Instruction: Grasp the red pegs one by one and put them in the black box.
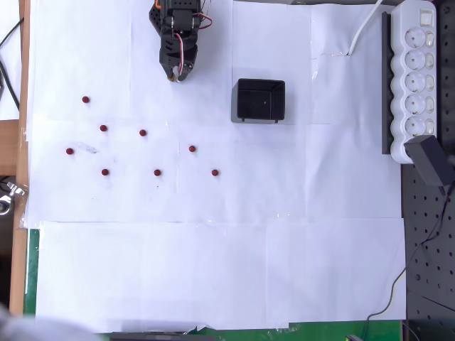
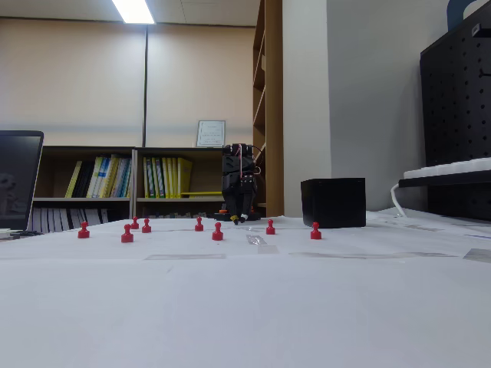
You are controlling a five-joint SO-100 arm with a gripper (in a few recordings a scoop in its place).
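Note:
Several small red pegs [image 1: 143, 133] stand scattered on the white paper, left of and below the black box [image 1: 259, 82] in the overhead view. The nearest peg to the box is at the right end of the group [image 1: 215, 172]. The box looks empty inside. My gripper [image 1: 173, 75] sits at the top of the table, left of the box and above the pegs, its jaws together with nothing between them. In the fixed view the pegs [image 2: 218, 231] stand in a loose row, with the gripper [image 2: 238, 218] behind them and the black box [image 2: 333, 202] to the right.
A white power strip [image 1: 416, 78] with a black plug [image 1: 432, 160] lies along the right edge on a black pegboard, and a white cable [image 1: 364, 28] runs off at the top. White paper sheets [image 1: 213, 270] cover the table.

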